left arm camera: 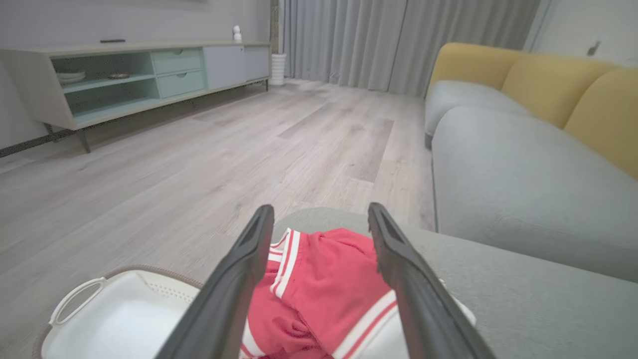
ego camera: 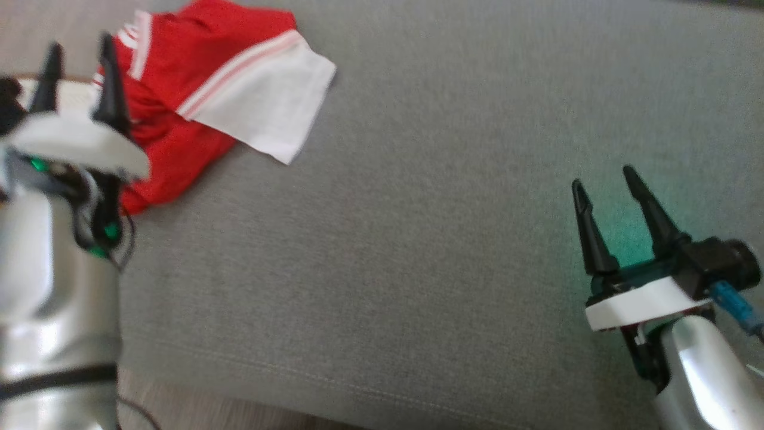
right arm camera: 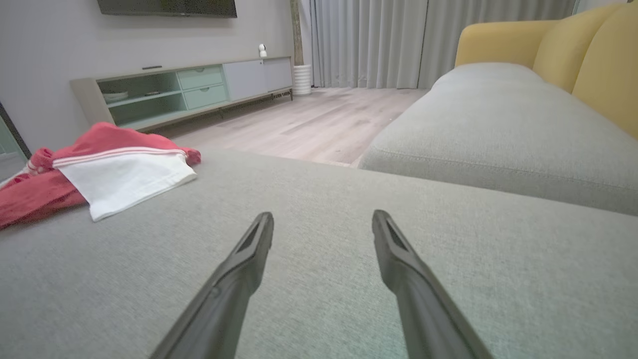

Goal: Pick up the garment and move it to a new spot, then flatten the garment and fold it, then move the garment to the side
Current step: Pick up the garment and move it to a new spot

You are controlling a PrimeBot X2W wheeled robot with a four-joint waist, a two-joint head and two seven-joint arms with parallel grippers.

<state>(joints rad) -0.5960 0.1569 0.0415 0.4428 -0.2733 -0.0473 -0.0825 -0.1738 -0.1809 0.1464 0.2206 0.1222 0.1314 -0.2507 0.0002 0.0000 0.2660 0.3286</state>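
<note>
Garment (ego camera: 197, 89): soft red cloth with white striped bands and a plain white panel. It lies crumpled in folds at the far left corner of the grey woven cushion (ego camera: 418, 251).

Left gripper (ego camera: 81, 43): tapered dark fingers apart, holding nothing, poised at the garment's left edge. Whether it touches the cloth cannot be told.

Right gripper (ego camera: 604, 176): fingers apart, empty, over bare cushion, well apart from the garment.

A white plastic basket (left arm camera: 114, 324) with a perforated inner edge sits beside the cushion.

Pale wood floor (left arm camera: 209, 149); low media cabinet (left arm camera: 149, 80) far left; grey curtains (left arm camera: 398, 40); yellow-backed grey sofa (left arm camera: 523, 149) right.
</note>
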